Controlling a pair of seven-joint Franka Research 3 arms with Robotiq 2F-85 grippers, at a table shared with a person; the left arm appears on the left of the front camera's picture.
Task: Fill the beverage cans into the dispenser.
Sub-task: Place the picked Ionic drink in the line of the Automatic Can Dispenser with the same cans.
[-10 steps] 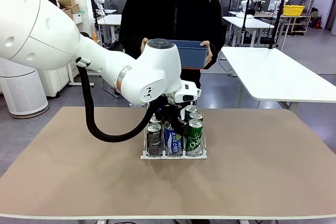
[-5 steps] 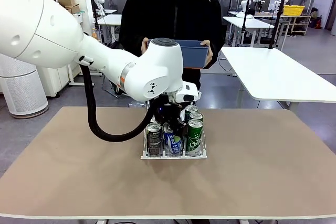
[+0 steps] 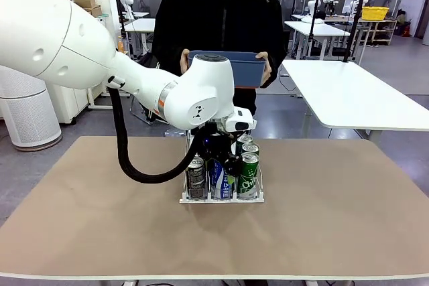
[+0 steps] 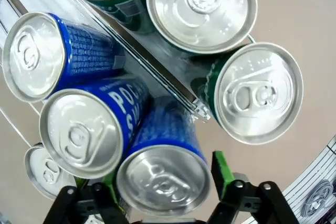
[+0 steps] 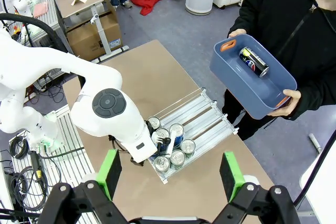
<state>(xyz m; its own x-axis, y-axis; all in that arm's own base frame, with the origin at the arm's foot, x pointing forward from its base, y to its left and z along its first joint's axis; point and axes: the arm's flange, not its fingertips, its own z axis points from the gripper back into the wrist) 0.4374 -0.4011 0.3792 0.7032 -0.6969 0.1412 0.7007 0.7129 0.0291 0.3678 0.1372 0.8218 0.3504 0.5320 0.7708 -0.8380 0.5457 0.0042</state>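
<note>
Left gripper (image 4: 164,184): bottom edge of its wrist view; jaws apart, one green pad on either side of a blue can (image 4: 167,140), the right-hand pad just clear of the rim.
Blue can: stands at the front of the middle lane of the dispenser (image 3: 221,199), centre of the front view.
Neighbours: black can (image 3: 196,177) in the left lane, green can (image 3: 249,172) in the right lane; more cans behind them.
Right gripper (image 5: 170,174): high over the table, jaws wide apart, nothing between them.
Person: far side of the table, holding a blue bin (image 5: 233,74), upper right of the right wrist view, with one dark can (image 5: 255,62) lying inside.
</note>
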